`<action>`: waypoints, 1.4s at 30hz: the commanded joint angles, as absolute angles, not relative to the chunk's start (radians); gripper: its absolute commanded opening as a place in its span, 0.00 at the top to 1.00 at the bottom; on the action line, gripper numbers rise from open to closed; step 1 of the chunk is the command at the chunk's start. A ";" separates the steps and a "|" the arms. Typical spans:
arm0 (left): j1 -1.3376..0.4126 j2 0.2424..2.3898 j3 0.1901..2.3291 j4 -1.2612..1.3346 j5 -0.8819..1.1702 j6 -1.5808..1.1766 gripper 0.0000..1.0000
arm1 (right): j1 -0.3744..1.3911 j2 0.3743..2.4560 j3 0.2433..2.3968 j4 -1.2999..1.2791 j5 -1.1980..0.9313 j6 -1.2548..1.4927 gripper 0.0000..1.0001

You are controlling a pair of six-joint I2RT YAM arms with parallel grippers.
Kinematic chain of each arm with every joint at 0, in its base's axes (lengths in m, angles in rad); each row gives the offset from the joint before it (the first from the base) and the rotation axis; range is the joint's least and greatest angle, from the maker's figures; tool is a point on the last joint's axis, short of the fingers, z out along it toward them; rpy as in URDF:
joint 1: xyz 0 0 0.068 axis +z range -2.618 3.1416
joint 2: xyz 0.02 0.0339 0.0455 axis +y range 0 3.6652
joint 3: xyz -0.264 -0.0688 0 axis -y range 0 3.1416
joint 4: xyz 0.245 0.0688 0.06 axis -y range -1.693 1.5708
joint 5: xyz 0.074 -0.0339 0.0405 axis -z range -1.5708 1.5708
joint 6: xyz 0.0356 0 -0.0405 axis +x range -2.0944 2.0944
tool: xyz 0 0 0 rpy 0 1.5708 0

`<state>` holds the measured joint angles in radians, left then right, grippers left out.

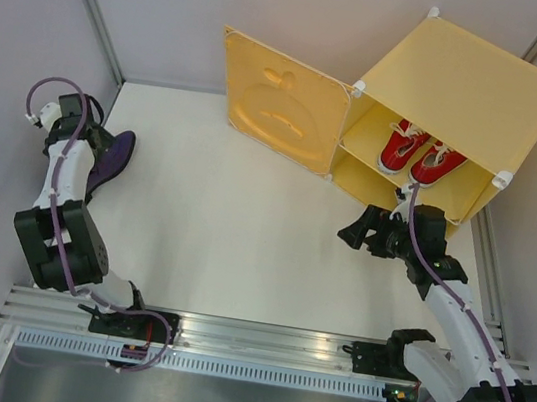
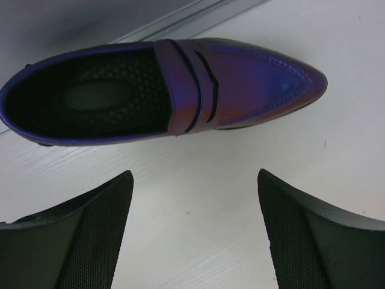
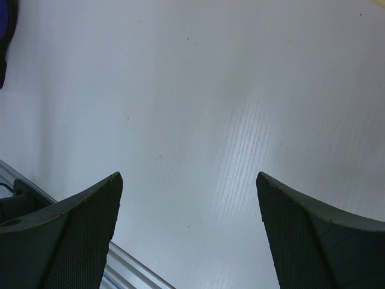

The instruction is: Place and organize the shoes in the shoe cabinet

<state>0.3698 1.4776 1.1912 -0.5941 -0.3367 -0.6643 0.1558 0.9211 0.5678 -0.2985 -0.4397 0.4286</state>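
Observation:
The yellow shoe cabinet [image 1: 469, 79] stands at the back right with its apple-embossed door [image 1: 283, 102] swung open to the left. Two red sneakers [image 1: 420, 155] sit side by side on its inner shelf, toes outward. A dark purple loafer [image 2: 180, 90] lies on its side by the left wall [image 1: 113, 160]. My left gripper [image 2: 194, 174] hovers just short of its side, open and empty; from above the gripper [image 1: 94, 140] sits beside the shoe. My right gripper [image 1: 355, 229] is open over bare table in front of the cabinet, with nothing between its fingers [image 3: 78, 235].
Grey walls close in the white table [image 1: 226, 215] on the left, back and right. An aluminium rail [image 1: 257, 346] runs along the near edge and shows in the right wrist view [image 3: 120, 271]. A dark blue sliver [image 3: 5, 36] shows at that view's upper left edge.

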 commanded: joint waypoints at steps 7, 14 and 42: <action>0.472 1.695 1.325 -0.519 -0.299 -0.723 0.16 | 0.167 0.899 0.563 -0.270 -0.446 0.400 0.06; 0.476 1.815 1.373 -0.503 -0.278 -0.700 0.26 | 0.169 0.900 0.565 -0.272 -0.439 0.397 0.06; 0.172 1.392 1.066 -0.495 -0.164 -0.949 0.98 | 0.172 0.873 0.561 -0.239 -0.431 0.405 0.06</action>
<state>0.2634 1.5291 1.1015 -0.5224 -0.1623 -0.8494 0.1665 0.8989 0.5613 -0.2901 -0.4175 0.4141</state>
